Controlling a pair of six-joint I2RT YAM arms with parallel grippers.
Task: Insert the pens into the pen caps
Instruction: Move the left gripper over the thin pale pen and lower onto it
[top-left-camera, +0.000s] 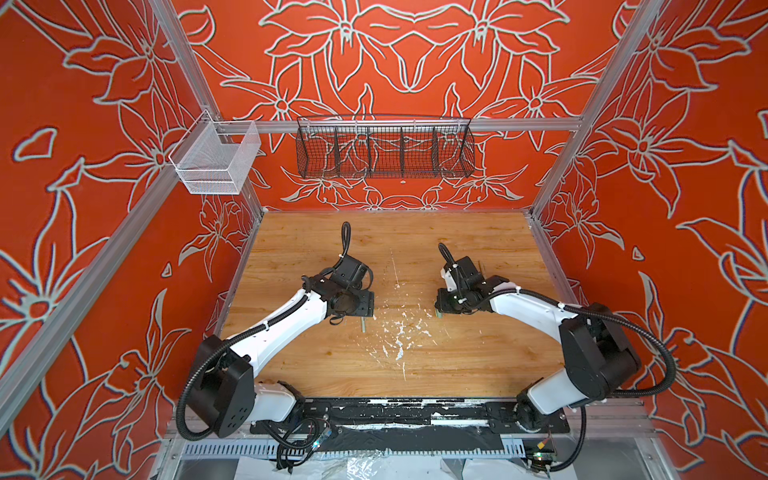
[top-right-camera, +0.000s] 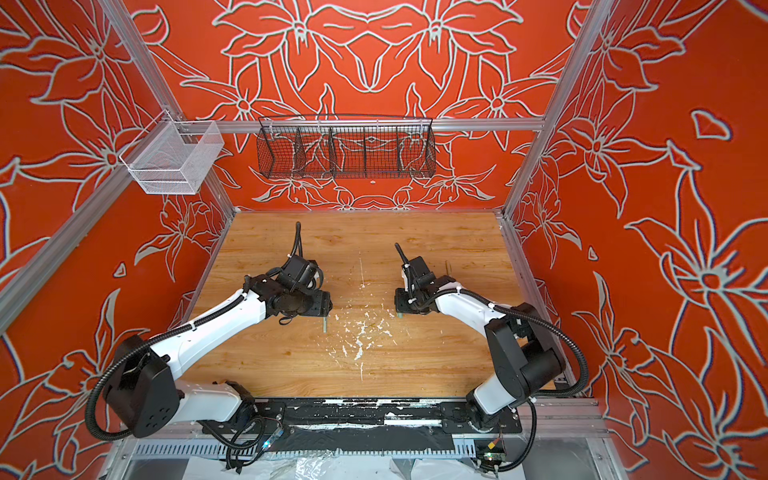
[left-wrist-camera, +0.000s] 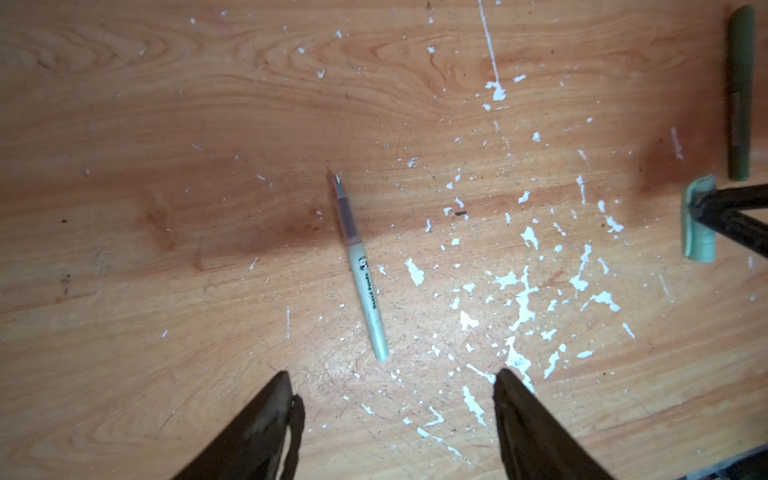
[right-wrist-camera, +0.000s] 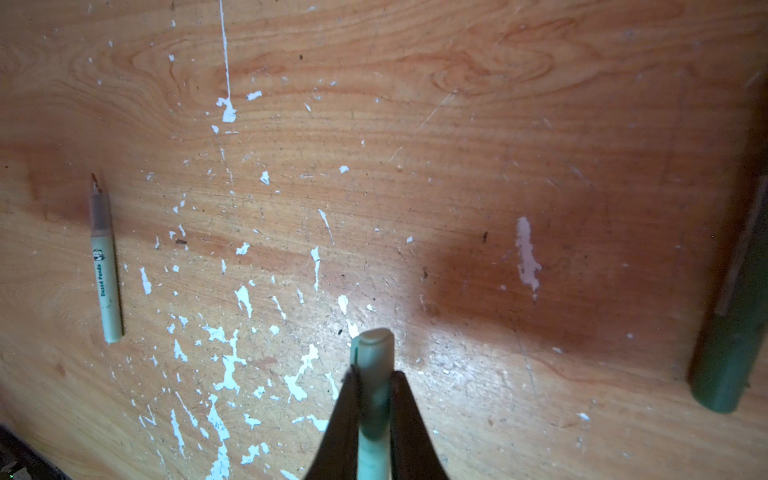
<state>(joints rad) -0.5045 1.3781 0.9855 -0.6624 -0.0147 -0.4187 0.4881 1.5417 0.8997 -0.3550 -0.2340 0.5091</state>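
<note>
Hanging wide apart at the bottom of the left wrist view, the left jaws are empty, their dark tapered blades clear of the desk (left-wrist-camera: 124, 104). Just beyond them, at the centre of that frame, lies the pen (left-wrist-camera: 360, 266). It is a thin, straight, pale-green stick lying flat on the wood, with the printed barrel lower in the frame and the clear grip section and pointed nib higher up. It looks light, stiff and smooth. Being round, it would probably roll or skid if nudged from one side, and the fine nib is the fragile end. The best hold seems to be across the printed barrel near mid-length, which leaves the nib end free.

The right jaws are pinched on the cap (right-wrist-camera: 374, 361) at the bottom centre of the right wrist view. The cap is a short pale-green tube with a ridge down one side, and its end pokes past the blade tips. It appears to be thin hollow plastic, so a hard squeeze might deform it. Which end is open I cannot tell. In the left wrist view the cap (left-wrist-camera: 698, 220) sits at the right edge, well apart from the pen.

Farther off, at the right edge of the right wrist view, lies a dark pen (right-wrist-camera: 731, 332). It is a thicker, matte, deep-green cylinder, too blurred to say whether it is capped. The desk is pale wood grain, scuffed and strewn with white flecks (right-wrist-camera: 226, 370).
</note>
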